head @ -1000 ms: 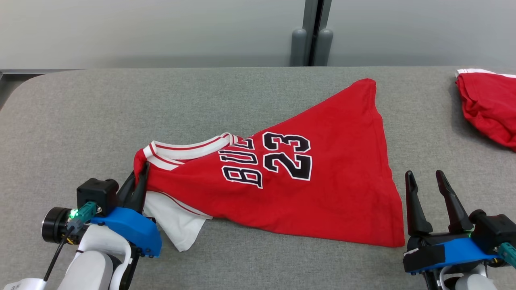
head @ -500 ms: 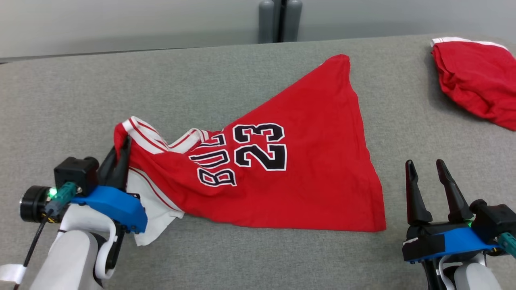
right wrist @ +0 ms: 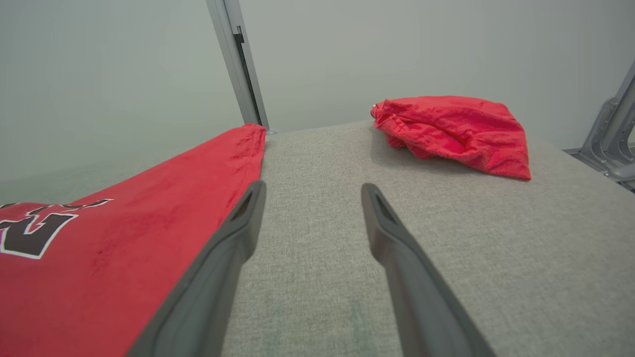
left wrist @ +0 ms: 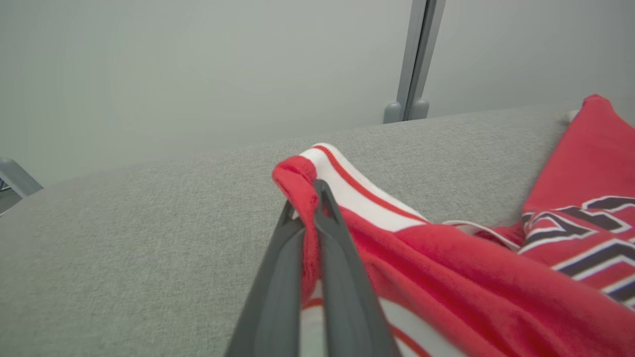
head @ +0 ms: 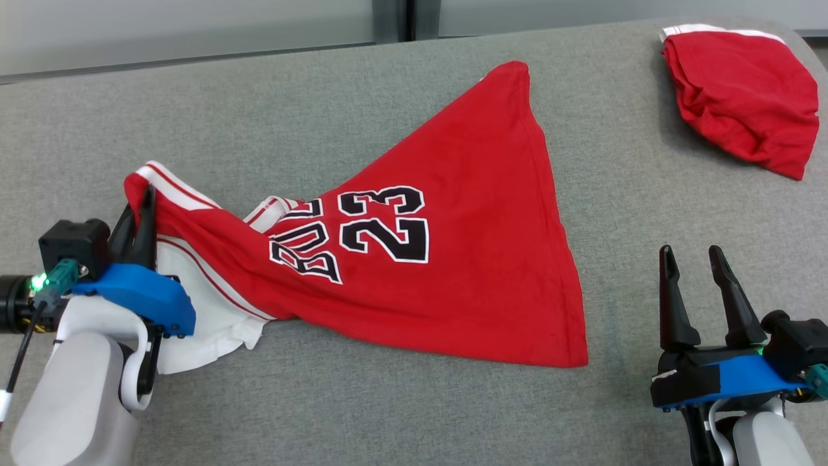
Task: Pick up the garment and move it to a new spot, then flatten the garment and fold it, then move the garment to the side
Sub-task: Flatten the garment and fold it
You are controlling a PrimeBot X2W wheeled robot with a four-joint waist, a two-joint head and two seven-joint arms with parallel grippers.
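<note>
Left tool (head: 143,197) is clamped shut on a fold of the red jersey (head: 453,259) just under its striped trim (head: 169,188); the left wrist view shows the cloth pinched between both fingers of the left tool (left wrist: 303,196). The rest of the jersey (left wrist: 446,258) lies on the grey desk (head: 323,129), fanning out to the right, with the black "23" face up and a white sleeve (head: 200,323) tucked under near the arm.

Against a second ago, the pinched edge sits farther left of the lettering, and the neckline that showed there as one long band is now partly hidden by a red fold. The head camera has also turned, so the whole scene has slid across.

Right tool (head: 690,251) hovers with its fingers spread wide and nothing between them, as before, though the gap to the jersey's near hem corner is now wider. A second red garment (head: 737,90) lies crumpled at the far right of the desk, well apart.
</note>
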